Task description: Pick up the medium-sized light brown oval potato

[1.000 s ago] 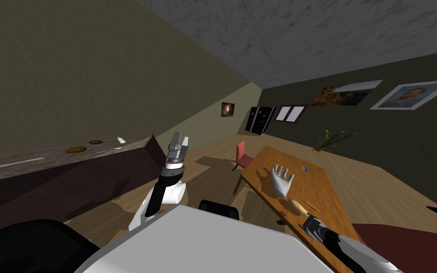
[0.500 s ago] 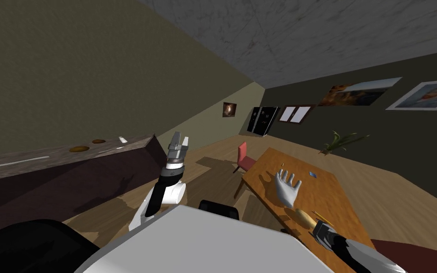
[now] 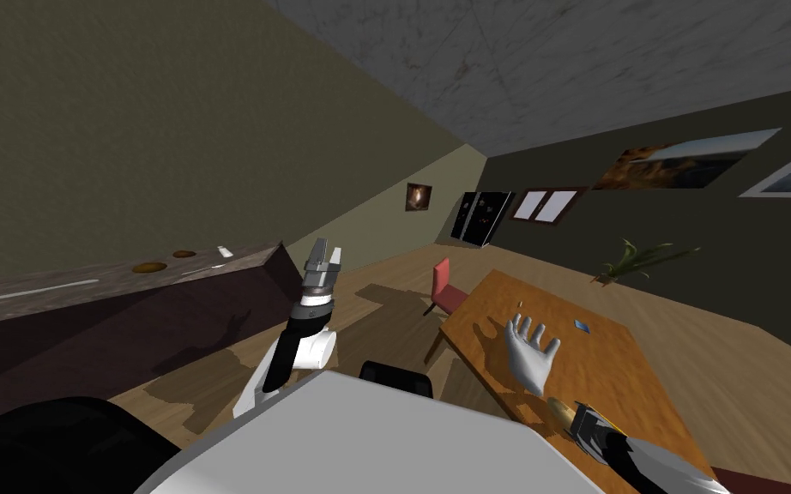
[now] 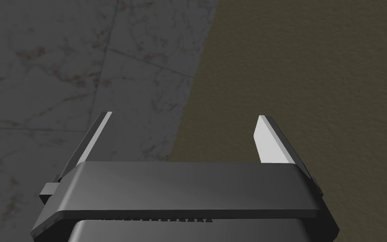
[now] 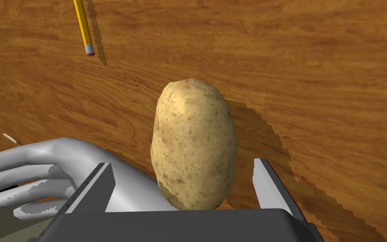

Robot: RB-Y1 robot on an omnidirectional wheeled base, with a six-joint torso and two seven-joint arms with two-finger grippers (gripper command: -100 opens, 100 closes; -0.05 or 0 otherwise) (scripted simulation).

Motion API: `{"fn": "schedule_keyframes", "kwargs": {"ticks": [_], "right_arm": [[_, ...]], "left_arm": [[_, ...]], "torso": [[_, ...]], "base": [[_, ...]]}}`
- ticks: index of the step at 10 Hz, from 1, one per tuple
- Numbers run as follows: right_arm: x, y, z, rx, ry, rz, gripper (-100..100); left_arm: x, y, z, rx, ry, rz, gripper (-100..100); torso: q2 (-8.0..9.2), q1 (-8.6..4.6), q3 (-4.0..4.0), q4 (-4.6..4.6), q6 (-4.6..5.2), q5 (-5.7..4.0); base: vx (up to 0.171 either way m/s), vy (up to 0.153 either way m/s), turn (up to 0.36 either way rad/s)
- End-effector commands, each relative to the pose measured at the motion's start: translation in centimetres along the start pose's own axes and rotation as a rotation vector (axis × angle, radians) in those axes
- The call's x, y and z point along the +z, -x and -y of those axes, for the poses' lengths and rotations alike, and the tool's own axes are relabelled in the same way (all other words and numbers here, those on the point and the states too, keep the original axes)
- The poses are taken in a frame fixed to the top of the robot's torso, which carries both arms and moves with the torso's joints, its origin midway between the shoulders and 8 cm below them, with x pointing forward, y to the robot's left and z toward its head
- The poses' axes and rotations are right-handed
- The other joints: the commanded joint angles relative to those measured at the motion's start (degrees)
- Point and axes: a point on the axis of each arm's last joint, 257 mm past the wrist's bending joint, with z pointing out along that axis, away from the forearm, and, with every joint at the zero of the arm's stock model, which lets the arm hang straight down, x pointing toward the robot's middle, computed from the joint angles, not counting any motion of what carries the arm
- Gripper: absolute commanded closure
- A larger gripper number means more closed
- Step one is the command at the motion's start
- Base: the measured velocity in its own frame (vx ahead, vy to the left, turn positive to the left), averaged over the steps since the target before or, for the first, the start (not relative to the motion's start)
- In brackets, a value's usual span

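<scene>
- The wooden tabletop (image 5: 322, 63) gave open room beyond the potato.
- A white model hand (image 5: 41, 164) lay just beside the potato, crowding one gripper finger.
- The potato (image 5: 193, 143) lay lengthwise between the right gripper's fingers, probably lined up for a side grasp.
- The right gripper (image 5: 183, 166) stood apart, not touching the potato.
- The left gripper (image 4: 184, 117) was raised, apart and empty.
- A pencil (image 5: 83, 29) lay well apart.

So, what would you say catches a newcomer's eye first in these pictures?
The speckled tan potato, lying on the wooden table between the open fingers of the right pincer. Beside it lies a white model hand, and a yellow pencil lies farther off on the table.
</scene>
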Motion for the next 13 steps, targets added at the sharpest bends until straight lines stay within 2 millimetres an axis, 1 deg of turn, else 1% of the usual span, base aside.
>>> {"fn": "schedule_keyframes", "kwargs": {"ticks": [1, 13], "right_arm": [[0.1, 0.0, -0.1, 0.01, 0.0, -0.005, -100], [0.7, -0.4, -1.8, 0.09, -0.002, -0.066, -100]], "left_arm": [[0.0, 0.0, 0.0, 0.0, 0.0, 0.0, 0], [0.0, 0.0, 0.0, 0.0, 0.0, 0.0, 0]], "torso": [[0.0, 0.0, 0.0, 0.0, 0.0, 0.0], [0.14, -0.04, 0.09, 0.04, 0.05, -0.01]], "base": [[-0.037, -0.025, 0.071], [-0.047, -0.03, 0.086]]}}
